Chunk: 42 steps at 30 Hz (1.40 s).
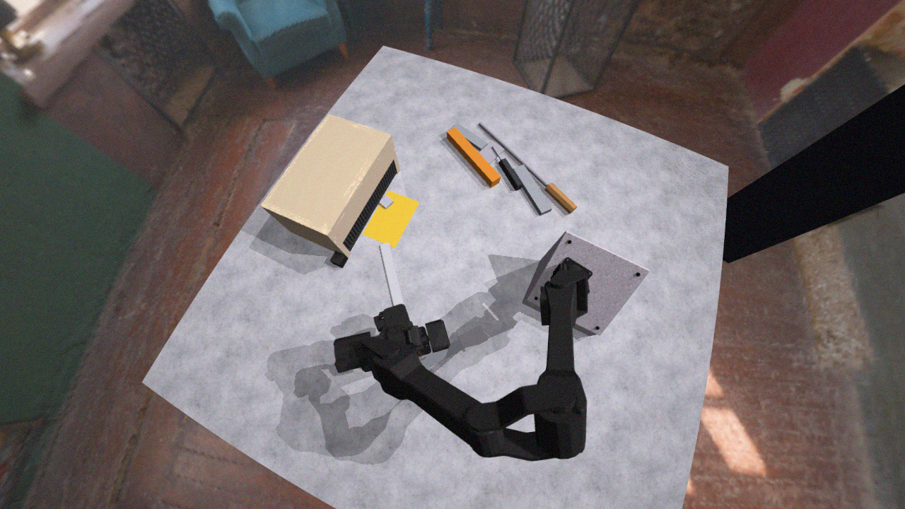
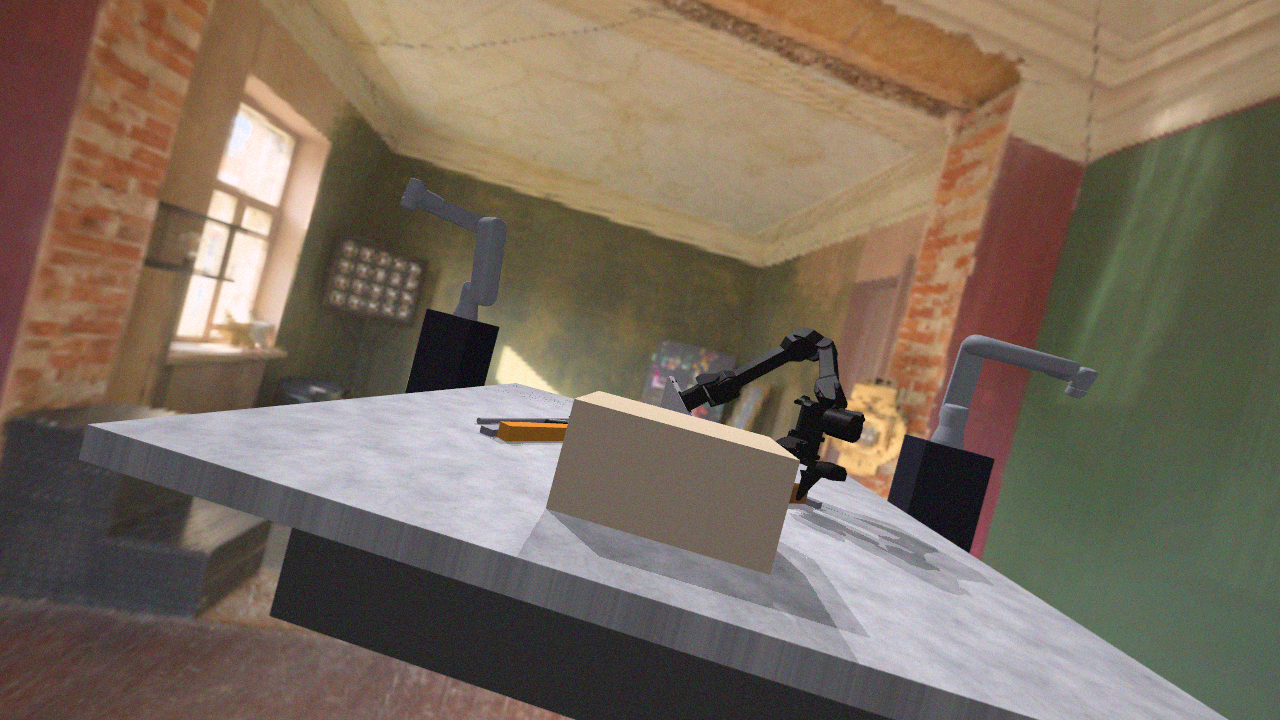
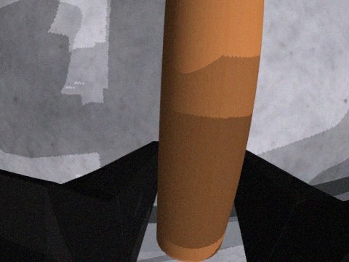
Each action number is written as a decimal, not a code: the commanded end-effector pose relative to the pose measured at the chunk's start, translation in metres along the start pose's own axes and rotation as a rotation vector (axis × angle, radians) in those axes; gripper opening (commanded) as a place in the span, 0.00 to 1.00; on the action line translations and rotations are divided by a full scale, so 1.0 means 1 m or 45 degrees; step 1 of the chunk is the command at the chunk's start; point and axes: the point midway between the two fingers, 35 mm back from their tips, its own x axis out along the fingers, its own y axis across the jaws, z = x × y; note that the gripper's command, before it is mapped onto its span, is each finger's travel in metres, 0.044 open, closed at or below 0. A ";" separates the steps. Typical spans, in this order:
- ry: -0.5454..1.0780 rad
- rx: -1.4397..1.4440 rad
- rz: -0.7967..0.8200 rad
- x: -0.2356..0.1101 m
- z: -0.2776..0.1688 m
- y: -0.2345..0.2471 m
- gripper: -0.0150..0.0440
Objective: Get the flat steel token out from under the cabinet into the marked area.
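Note:
The steel token (image 1: 386, 202) lies out in front of the beige cabinet (image 1: 329, 174) (image 2: 671, 483), on the cabinet side of the yellow marked area (image 1: 395, 221). It looks flat; I cannot tell whether it is wholly inside or clear of the cabinet. My gripper (image 2: 803, 490) (image 3: 197, 154) is shut on the orange handle (image 3: 211, 87) of a tool. The tool's long pale blade (image 1: 390, 275) runs from under my hand towards the cabinet, its tip at the near corner of the yellow area, apart from the token. My hand hides the fingertips in the top view.
An orange bar (image 1: 473, 158), a black-handled tool (image 1: 510, 174), a grey flat bar (image 1: 534, 189) and a rod with a wooden handle (image 1: 561, 197) lie right of the cabinet. A small black block (image 1: 339, 259) is at the cabinet's near corner. The arm's base plate (image 1: 616, 278) is at the right.

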 end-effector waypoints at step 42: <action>-0.011 0.001 0.004 -0.001 0.055 0.008 0.25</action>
